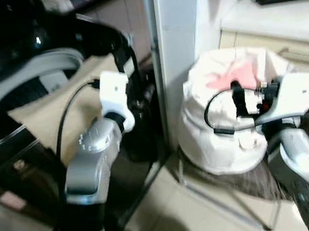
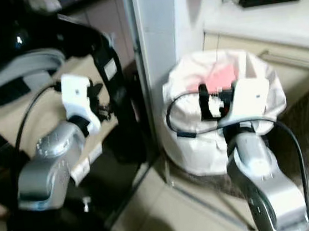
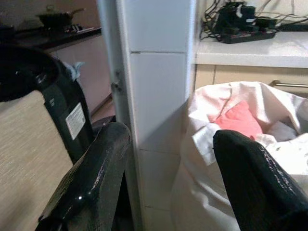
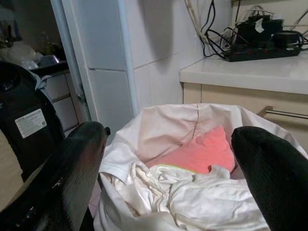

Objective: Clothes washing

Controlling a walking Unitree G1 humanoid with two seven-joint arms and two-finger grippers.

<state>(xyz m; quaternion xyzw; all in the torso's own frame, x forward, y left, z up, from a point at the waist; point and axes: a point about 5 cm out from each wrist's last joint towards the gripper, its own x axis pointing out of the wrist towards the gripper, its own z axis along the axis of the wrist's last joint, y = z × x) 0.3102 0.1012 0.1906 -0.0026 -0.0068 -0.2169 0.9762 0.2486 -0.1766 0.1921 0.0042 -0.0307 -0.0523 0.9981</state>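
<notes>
A laundry basket with a white liner (image 1: 224,141) stands on a metal-legged seat by a white pillar. A pink garment (image 4: 197,154) lies in it on crumpled white clothes (image 4: 192,197). My right gripper (image 1: 253,96) hangs just over the basket's near rim, open, with nothing between its fingers (image 4: 72,173). To the left, the black washing machine (image 1: 26,68) has its grey door ring showing and a beige cloth (image 1: 48,116) draped at the opening. My left gripper (image 1: 139,100) is open beside the machine's black door (image 3: 72,120), level with the beige cloth (image 3: 24,159).
The white tiled pillar (image 1: 176,35) separates the machine from the basket. A counter (image 1: 277,18) with a black power strip (image 4: 264,45) runs behind the basket. The basket sits on the seat's dark furry cover.
</notes>
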